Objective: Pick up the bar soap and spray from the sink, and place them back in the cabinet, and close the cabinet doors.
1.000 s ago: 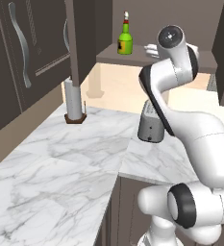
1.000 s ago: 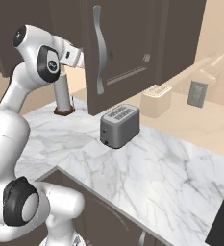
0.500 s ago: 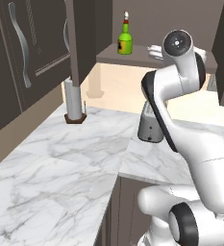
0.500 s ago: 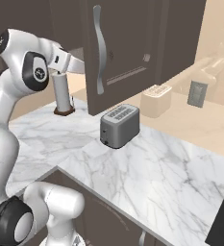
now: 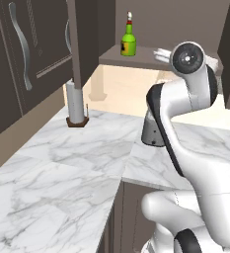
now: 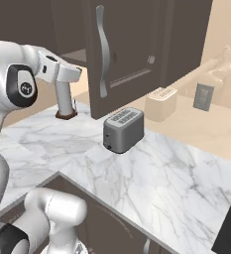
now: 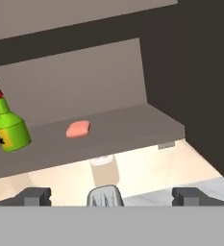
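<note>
The spray (image 7: 7,127), a green bottle with a yellow label and red-and-white top, stands upright on the cabinet's brown shelf (image 7: 132,127). It also shows as the spray (image 5: 129,42) at the shelf's left end. The salmon-pink bar soap (image 7: 78,129) lies flat on the shelf, right of the bottle. My gripper (image 7: 113,196) is open and empty, facing the shelf from a short way off and a little above it. One dark cabinet door (image 5: 84,39) stands open left of the shelf, and the other cabinet door (image 6: 122,49) with its curved silver handle stands open too. The sink is out of view.
A paper towel holder (image 5: 76,106) stands on the marble counter (image 5: 62,168) under the open door. A grey toaster (image 6: 123,130) sits below the shelf, with its reflection in the wall behind it. Closed dark cabinets (image 5: 20,49) line the left wall.
The arm has shifted its elbow and the hand has sunk slightly while still facing the shelf. The bottle stays put on the shelf. The jaws stay open.
</note>
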{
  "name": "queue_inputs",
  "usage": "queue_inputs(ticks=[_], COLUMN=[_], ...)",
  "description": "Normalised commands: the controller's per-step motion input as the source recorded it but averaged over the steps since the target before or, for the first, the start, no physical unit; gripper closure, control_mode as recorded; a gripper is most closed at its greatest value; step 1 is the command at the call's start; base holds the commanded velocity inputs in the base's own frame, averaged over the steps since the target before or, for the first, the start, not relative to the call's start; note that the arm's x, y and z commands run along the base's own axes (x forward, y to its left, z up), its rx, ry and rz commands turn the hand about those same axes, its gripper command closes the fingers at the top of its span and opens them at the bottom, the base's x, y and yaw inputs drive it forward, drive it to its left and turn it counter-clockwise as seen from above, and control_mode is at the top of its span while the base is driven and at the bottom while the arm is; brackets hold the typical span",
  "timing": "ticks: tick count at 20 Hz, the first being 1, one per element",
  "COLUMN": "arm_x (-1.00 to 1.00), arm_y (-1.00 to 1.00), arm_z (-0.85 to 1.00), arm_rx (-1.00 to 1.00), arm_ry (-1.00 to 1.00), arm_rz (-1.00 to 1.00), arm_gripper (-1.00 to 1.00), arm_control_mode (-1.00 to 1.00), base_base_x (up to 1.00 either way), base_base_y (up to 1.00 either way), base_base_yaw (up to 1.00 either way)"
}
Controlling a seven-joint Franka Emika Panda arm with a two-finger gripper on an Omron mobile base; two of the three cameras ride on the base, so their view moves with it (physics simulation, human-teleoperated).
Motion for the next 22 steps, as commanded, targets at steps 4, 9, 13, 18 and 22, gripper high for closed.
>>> queue_inputs(ticks=[4, 9, 13, 18, 22], arm_x=[-0.35, -0.31, -0.36, -0.43, -0.51], arm_y=[0.31, 0.23, 0.09, 0.03, 0.00], arm_z=[0.12, 0.22, 0.27, 0.16, 0.00], arm_rx=[0.00, 0.00, 0.03, 0.04, 0.04], arm_ry=[-0.06, -0.02, 0.00, 0.00, 0.00], arm_rz=[0.00, 0.00, 0.00, 0.02, 0.02], arm_gripper=[-1.00, -1.00, -1.00, -1.00, -1.00], arm_control_mode=[-1.00, -1.00, -1.00, -1.00, -1.00], base_base_x=[0.00, 0.00, 0.00, 0.00, 0.00], base_base_y=[0.00, 0.00, 0.00, 0.00, 0.00], base_base_yaw=[0.00, 0.00, 0.00, 0.00, 0.00])
